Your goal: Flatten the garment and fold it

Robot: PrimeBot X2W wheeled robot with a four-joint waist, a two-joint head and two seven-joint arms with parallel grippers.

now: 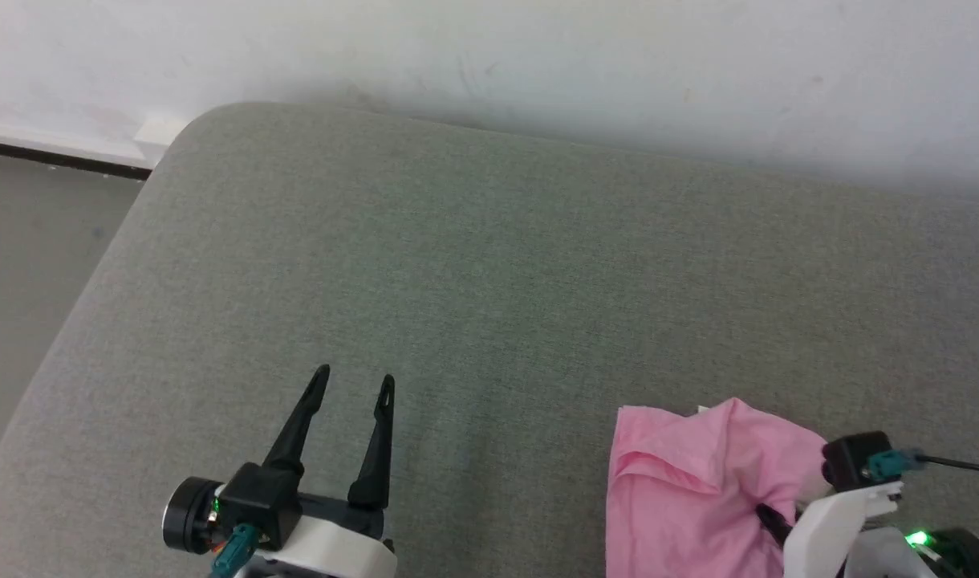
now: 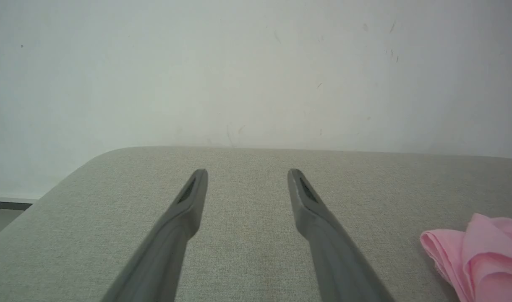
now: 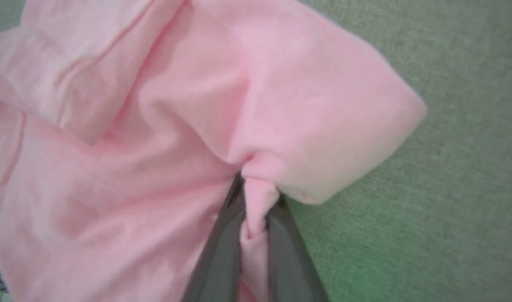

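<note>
**A:** Where is the garment lying?

**B:** The garment [image 1: 682, 490] is lying crumpled on the grey cushion [image 1: 489, 281], toward the robot's near right. It is running off the bottom edge of the head view, with one flap folding over itself.

**A:** What is the right gripper doing?

**B:** The right gripper [image 3: 256, 188] is reaching into the cloth and pinching a bunched fold between its fingers. The fabric is puckering around the tips.

**A:** And the left gripper?

**B:** The left gripper [image 1: 353, 384] is sitting over bare cushion, well apart from the garment. Its fingers are spreading wide, grasping nothing and pointing toward the white wall [image 1: 538, 48]. They are not touching the cushion.
</note>
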